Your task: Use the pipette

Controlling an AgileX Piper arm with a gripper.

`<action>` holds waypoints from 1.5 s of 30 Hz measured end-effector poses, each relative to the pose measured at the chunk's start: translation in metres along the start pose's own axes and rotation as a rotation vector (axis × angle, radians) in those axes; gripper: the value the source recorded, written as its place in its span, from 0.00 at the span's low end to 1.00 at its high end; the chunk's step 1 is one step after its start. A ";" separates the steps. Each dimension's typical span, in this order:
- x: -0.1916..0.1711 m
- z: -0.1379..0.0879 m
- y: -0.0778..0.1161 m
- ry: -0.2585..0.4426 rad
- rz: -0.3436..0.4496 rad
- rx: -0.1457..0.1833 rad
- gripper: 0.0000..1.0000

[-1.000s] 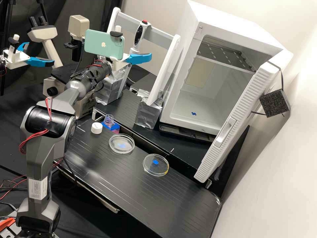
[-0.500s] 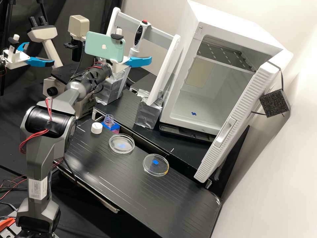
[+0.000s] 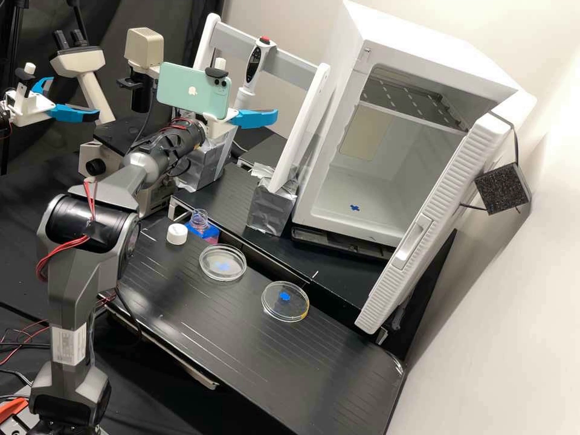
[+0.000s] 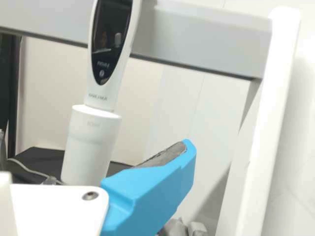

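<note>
White pipette [image 3: 254,65] just ahead of the gripper [image 3: 251,105], its jaws wide apart.

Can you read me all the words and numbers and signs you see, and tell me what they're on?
No word or number reads clearly enough to quote.
Pipette, below its black panel: small print, too blurred.
White sleeve under it: faint marks, too blurred.
White sticker on the arm: print too small.
Green phone: a pale picture sign, with no word I can read.
</note>
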 end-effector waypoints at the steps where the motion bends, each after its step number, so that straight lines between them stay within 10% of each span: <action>1: 0.000 0.000 0.000 0.001 0.000 -0.002 0.00; 45: -0.005 -0.003 0.013 0.020 0.030 0.009 0.00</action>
